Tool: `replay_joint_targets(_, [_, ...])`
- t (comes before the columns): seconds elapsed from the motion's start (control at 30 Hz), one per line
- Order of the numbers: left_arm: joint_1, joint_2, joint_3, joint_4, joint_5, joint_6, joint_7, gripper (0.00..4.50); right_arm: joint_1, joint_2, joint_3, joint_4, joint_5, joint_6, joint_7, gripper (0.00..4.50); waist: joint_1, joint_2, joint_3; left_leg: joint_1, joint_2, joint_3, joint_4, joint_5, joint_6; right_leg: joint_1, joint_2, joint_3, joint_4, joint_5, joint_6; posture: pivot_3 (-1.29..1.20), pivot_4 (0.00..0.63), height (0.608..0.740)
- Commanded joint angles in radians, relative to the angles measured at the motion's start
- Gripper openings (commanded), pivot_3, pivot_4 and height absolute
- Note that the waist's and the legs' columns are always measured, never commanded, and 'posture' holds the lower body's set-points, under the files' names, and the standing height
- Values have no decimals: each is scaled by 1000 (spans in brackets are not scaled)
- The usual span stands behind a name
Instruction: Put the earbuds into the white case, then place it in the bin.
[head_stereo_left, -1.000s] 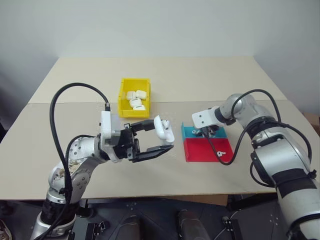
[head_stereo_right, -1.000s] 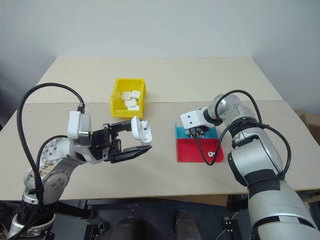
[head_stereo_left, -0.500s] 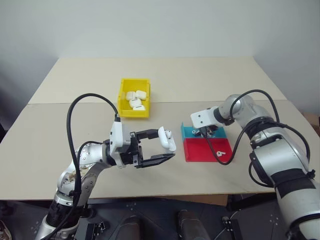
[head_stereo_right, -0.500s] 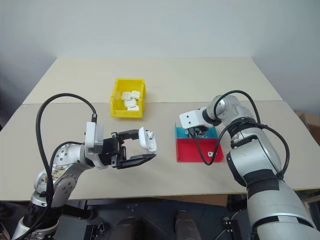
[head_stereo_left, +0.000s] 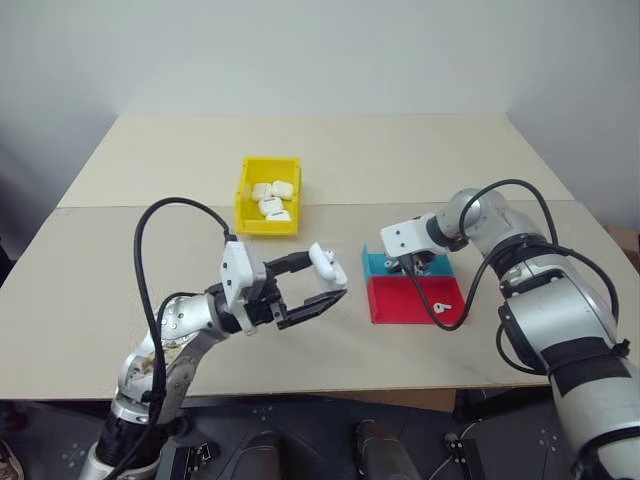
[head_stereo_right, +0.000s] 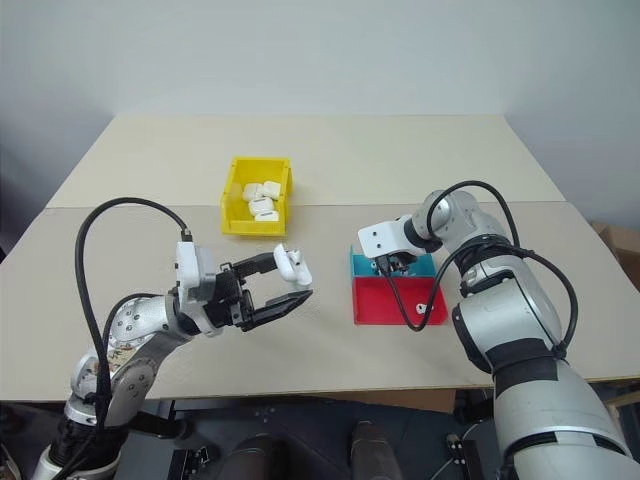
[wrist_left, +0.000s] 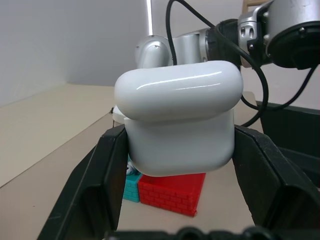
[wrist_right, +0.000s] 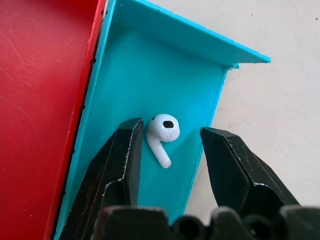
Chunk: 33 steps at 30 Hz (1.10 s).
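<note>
One big tan table (head_stereo_left: 400, 160) holds everything. At the back sits the yellow bin (head_stereo_left: 268, 194) with a few white cases (head_stereo_left: 271, 198) inside. To the right lies a flat tray (head_stereo_left: 405, 293), teal at the back and red at the front.

The left gripper (head_stereo_left: 335, 271) is up off the table, between the bin and the tray, pointing toward the tray. Its two fingers (wrist_left: 97, 187) are squeezed on the white case (wrist_left: 179, 116). The case's lid is up, and its long side runs across from finger to finger.

The right gripper (wrist_right: 169, 152) points down into the teal part. Its fingers are partly open on either side of one tiny earbud (wrist_right: 163, 131), one finger very close to it. That close view shows the earbud lying flat. Another earbud (head_stereo_left: 444, 307) lies on the red part. I can read no words anywhere.
</note>
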Motion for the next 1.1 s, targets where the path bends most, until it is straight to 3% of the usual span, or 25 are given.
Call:
replay_joint_targets(0.03, [16,4,12,-60,-6,6,26,2848,15,4,-10,4,12,8,24,2327,1,0,0,0,0,0,0,0,0,0,0,0,0,0,0,0,150,740])
replay_joint_targets(0.13, [25,9,14,-68,-7,7,34,2848,18,1,-6,3,4,2,27,1955,1,0,0,1,0,0,0,0,0,1,0,0,0,0,0,0,150,740])
replay_joint_targets(0.27, [27,12,16,-72,-8,8,39,2848,22,2,-6,2,4,5,35,747,0,0,0,3,0,0,0,0,0,3,0,0,-1,0,0,0,150,740])
replay_joint_targets(0.3, [28,13,16,-73,-9,7,39,2848,22,1,-3,1,0,7,32,629,0,0,0,5,0,0,0,0,0,5,0,0,-1,0,0,0,150,740])
replay_joint_targets(0.53, [21,13,17,-67,-6,-1,36,2848,22,0,-13,-1,4,25,-5,630,0,0,0,8,0,0,-1,0,0,9,0,-1,-2,0,0,0,150,740])
replay_joint_targets(0.8, [-81,7,25,-10,-77,2,-55,2848,-37,-34,-207,-64,196,215,52,630,2,0,0,7,0,1,-1,0,0,8,0,-1,-3,0,0,0,150,740])
replay_joint_targets(0.9, [-136,-9,23,13,-111,9,-80,2848,4,-54,-341,-234,381,404,175,630,3,0,0,4,0,0,-1,0,0,7,0,-1,-3,0,0,0,150,740])
replay_joint_targets(1.0, [-200,-34,19,39,-152,27,-95,2848,156,-107,-457,-618,585,704,254,630,11,1,0,3,0,-3,-1,0,0,6,0,-3,-4,0,0,0,150,740])
replay_joint_targets(1.1, [-261,-60,16,59,-207,57,-112,2848,331,-160,-579,-1034,804,1065,202,630,31,1,0,-1,0,-7,-1,-1,1,7,0,-7,-4,0,0,0,150,740])
